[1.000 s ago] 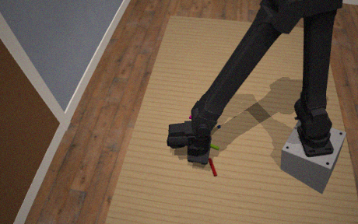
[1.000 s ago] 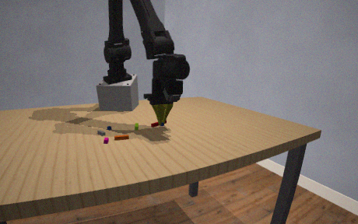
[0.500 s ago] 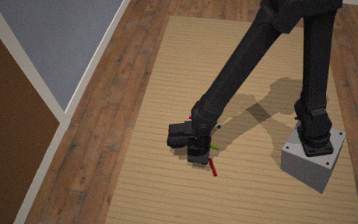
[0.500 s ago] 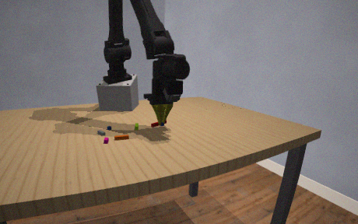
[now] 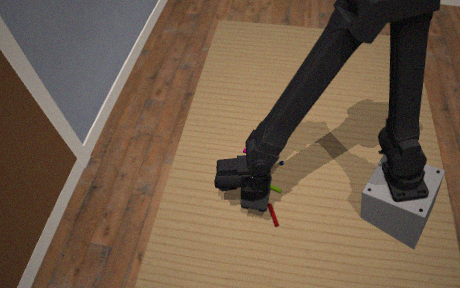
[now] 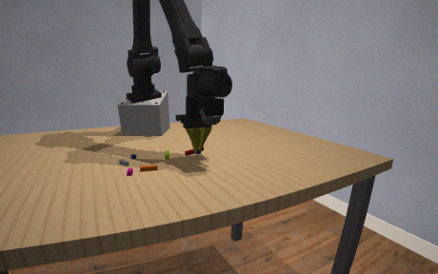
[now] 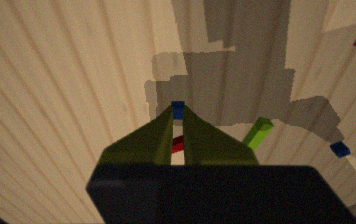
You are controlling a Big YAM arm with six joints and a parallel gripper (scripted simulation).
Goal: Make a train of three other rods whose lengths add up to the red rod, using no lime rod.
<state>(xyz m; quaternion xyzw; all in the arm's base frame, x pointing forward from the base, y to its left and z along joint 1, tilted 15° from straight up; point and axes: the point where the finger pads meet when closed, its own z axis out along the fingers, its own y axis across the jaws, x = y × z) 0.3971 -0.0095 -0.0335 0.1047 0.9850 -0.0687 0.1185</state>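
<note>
My gripper (image 7: 177, 112) points down at the table and is shut on a small blue rod (image 7: 177, 110) at its fingertips. In the exterior view the gripper (image 6: 198, 147) holds this blue rod (image 6: 198, 151) low, right by the near end of the red rod (image 6: 191, 152); I cannot tell if it touches the table. The red rod shows between the fingers in the wrist view (image 7: 177, 145) and beside the gripper body in the top view (image 5: 273, 215). An orange rod (image 6: 149, 167), a grey rod (image 6: 124, 163), a magenta rod (image 6: 129, 171) and a second blue rod (image 6: 133, 156) lie to the left.
A lime rod (image 6: 167, 154) lies just left of the red rod and also shows in the wrist view (image 7: 257, 133). The second blue rod appears at the right of the wrist view (image 7: 340, 148). The arm's grey base block (image 6: 144, 114) stands at the back of the table.
</note>
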